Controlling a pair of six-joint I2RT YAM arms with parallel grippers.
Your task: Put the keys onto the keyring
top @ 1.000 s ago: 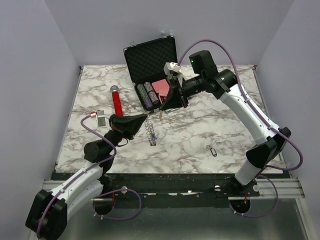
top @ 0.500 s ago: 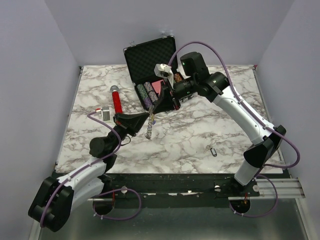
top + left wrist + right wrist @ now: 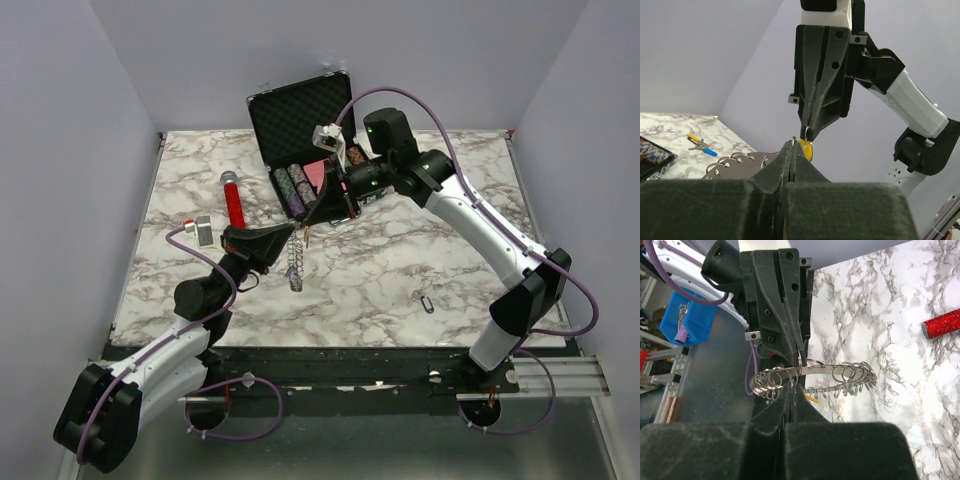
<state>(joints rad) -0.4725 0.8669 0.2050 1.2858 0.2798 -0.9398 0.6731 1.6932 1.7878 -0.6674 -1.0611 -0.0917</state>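
**Both jaws meet at the keyring**

The left jaws are pinched shut on the keyring (image 3: 295,264), which hangs edge-on above the middle of the surface (image 3: 400,270). The right jaws, also closed, grip the small ring of a yellow-tagged key (image 3: 805,149), tip to tip with the left jaws at the keyring's band. A second key (image 3: 427,302) lies on the marble toward 4 o'clock from the keyring. An open black case (image 3: 300,115) stands at 12 o'clock.

Silver keyring (image 3: 852,376), yellow-tagged key (image 3: 806,149), grey-veined white marble table (image 3: 400,270).
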